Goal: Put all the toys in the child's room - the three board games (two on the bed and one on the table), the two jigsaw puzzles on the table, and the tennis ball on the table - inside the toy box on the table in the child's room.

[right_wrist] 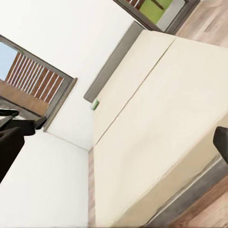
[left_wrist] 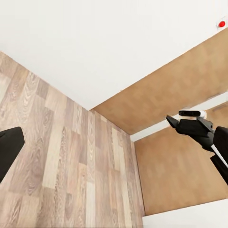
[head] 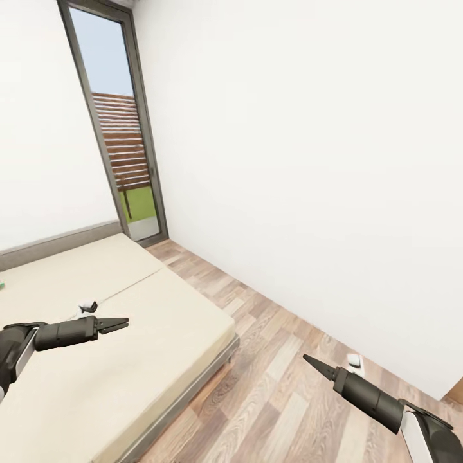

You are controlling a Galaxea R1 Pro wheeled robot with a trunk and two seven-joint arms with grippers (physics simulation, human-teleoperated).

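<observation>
My left gripper (head: 122, 323) hovers over the beige bed (head: 161, 334), its jaws apart and holding nothing. My right gripper (head: 308, 359) hangs above the wood floor to the right of the bed, also open and holding nothing. A small green item (right_wrist: 96, 104) lies on the bed by the headboard; what it is cannot be told. It appears as a green speck (head: 2, 283) at the head view's left edge. The small white and black thing (head: 87, 307) over the mattress is the camera on my left gripper. The table, toy box, puzzles and tennis ball are out of view.
A tall glass door (head: 122, 141) stands in the far corner beyond the bed. A white wall (head: 308, 180) runs along the right, with a strip of wood floor (head: 276, 399) between it and the bed. The small white object (head: 354, 360) seen against the floor by the wall is the camera on my right gripper.
</observation>
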